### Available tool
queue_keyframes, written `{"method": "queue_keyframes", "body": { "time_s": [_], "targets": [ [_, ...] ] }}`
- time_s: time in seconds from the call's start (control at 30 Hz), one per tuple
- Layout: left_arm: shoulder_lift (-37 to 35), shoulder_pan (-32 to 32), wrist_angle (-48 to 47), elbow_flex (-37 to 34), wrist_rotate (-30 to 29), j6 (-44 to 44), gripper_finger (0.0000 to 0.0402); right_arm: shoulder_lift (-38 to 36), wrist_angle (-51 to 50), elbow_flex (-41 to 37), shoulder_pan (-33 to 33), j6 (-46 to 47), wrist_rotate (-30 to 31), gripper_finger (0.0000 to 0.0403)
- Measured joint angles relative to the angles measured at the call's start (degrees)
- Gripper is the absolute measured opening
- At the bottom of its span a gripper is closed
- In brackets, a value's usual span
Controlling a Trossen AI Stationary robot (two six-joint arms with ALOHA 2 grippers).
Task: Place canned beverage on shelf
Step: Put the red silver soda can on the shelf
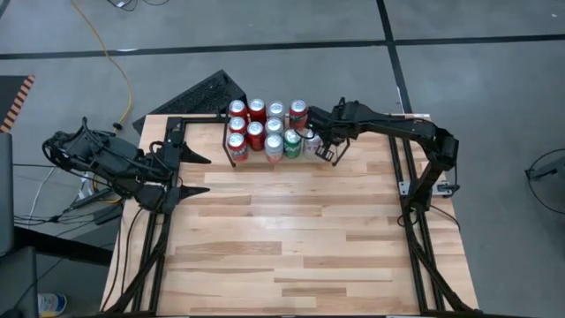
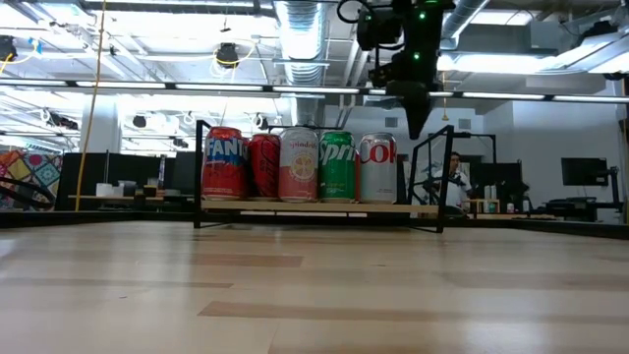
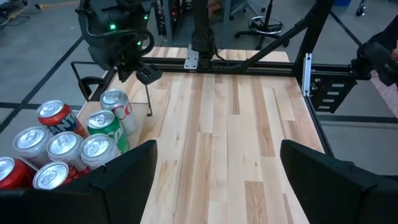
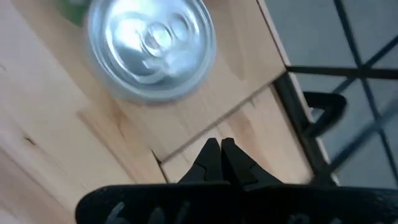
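Silver-white canned beverage [image 1: 312, 141] upright on shelf [image 1: 231, 161], at right end of front row, just beside green can [image 1: 292, 143]; other cans fill rest of rack. Right gripper [image 1: 335, 157] w/ fingers pinched together, holding nothing, raised just right of that can. Left gripper [image 1: 201, 173] spread wide, empty, parked at table's [image 1: 291, 238] left edge.
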Motion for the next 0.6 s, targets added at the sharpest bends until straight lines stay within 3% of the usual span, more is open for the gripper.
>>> {"method": "queue_keyframes", "body": {
  "time_s": [0.6],
  "targets": [
    [0.00, 0.00, 0.00, 0.00, 0.00, -0.35, 0.0325, 0.26, 9.57, -0.02, 0.54, -5.48, -7.45, 0.0000]
  ]
}}
